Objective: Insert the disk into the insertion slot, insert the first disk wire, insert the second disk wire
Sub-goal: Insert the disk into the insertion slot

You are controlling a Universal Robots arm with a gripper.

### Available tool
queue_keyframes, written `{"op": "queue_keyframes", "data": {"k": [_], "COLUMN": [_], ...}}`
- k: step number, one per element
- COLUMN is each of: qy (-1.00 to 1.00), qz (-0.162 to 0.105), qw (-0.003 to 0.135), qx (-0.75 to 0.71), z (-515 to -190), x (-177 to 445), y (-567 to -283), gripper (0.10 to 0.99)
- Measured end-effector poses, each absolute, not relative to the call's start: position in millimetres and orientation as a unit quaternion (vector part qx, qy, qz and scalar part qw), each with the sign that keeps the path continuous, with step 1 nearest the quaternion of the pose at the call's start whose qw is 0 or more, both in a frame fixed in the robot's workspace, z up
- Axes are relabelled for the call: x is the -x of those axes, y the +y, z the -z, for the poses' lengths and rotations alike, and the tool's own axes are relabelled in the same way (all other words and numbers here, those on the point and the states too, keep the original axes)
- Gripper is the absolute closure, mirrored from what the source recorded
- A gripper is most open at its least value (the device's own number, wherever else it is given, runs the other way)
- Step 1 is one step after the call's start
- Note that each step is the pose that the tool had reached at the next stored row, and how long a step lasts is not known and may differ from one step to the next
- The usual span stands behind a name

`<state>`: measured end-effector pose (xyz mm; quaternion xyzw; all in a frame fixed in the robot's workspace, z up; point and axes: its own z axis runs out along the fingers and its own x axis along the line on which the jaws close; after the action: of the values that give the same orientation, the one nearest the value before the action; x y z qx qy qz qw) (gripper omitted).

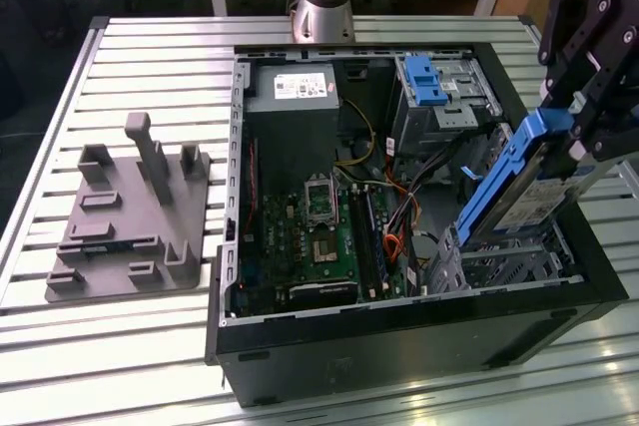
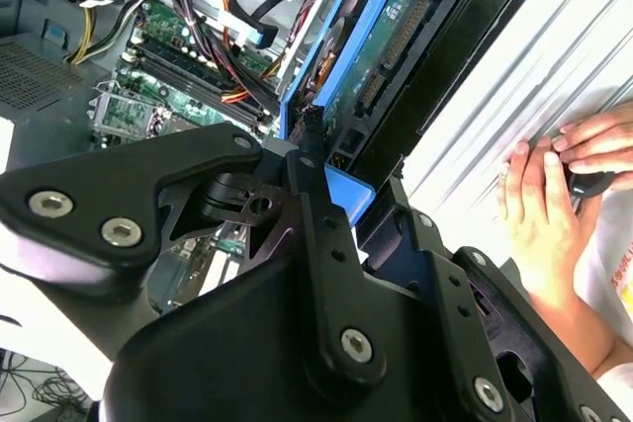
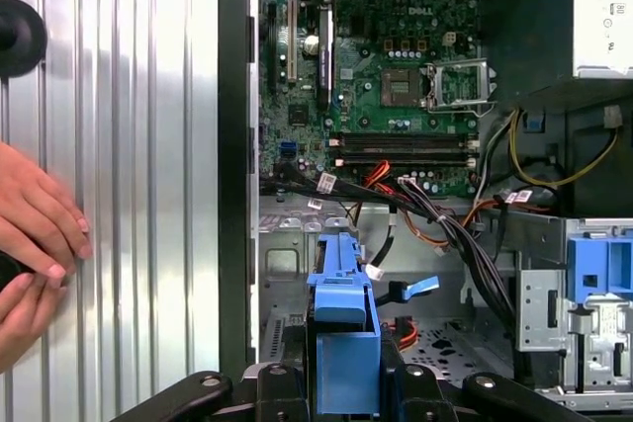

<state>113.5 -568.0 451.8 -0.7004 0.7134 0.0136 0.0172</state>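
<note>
Exterior view: black gripper (image 1: 571, 137) is clamping silver-grey hard drive in blue carrier (image 1: 521, 197), holding it tilted over perforated silver sheet-metal cage (image 1: 509, 264)

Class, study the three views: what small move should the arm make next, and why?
Probably ease the disk down along its tilt. The tool grips its blue carrier, and its lower end sits at the mouth of the insertion slot, most of it outside.
</note>
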Motion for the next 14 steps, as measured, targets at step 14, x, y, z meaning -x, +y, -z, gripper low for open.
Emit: {"op": "queue_keyframes", "data": {"k": [14], "qy": [0.713], "qz": [-0.014], "qw": [0.017], "qx": [0.700], "z": [-441.9], "x": [-113.4], "y": [-568.0], "gripper": [0.722]}}
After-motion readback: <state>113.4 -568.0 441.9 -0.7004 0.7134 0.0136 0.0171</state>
